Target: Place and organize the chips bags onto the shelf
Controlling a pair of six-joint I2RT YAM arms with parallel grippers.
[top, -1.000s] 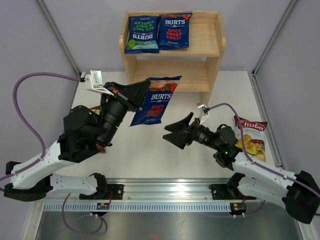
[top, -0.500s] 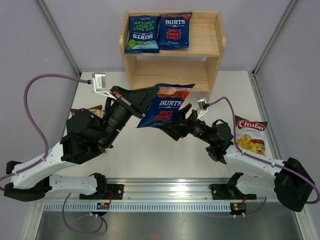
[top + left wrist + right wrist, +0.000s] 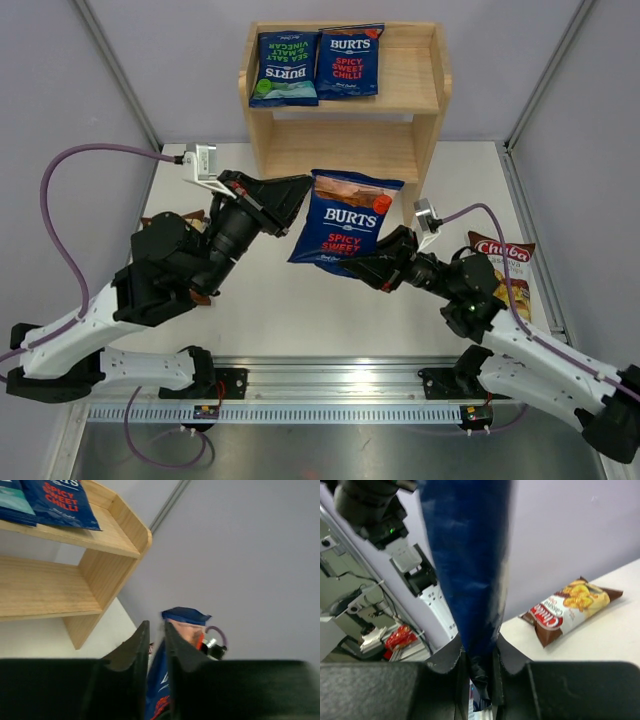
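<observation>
A dark blue BURTS chips bag [image 3: 345,220] hangs upright in mid-air in front of the shelf [image 3: 410,80]. My right gripper [image 3: 364,266] is shut on its bottom edge, and the right wrist view shows the bag [image 3: 470,555] rising from between the jaws [image 3: 479,665]. The left gripper [image 3: 300,190] sits at the bag's upper left edge. Its jaws [image 3: 156,627] are nearly together with nothing pinched, and the bag [image 3: 186,616] shows just beyond the tips. Two BURTS bags [image 3: 284,68] [image 3: 349,60] lie on the top tier.
A brown Chuba bag [image 3: 505,262] lies flat on the table at the right, beside my right arm. Another brown bag [image 3: 165,218] peeks out from under the left arm. The shelf's lower tier [image 3: 340,150] holds nothing. Grey walls close in both sides.
The right gripper rose a little and shut on the bag's lower edge. The bag shifted right and swung upright, and the left jaws no longer overlap it.
</observation>
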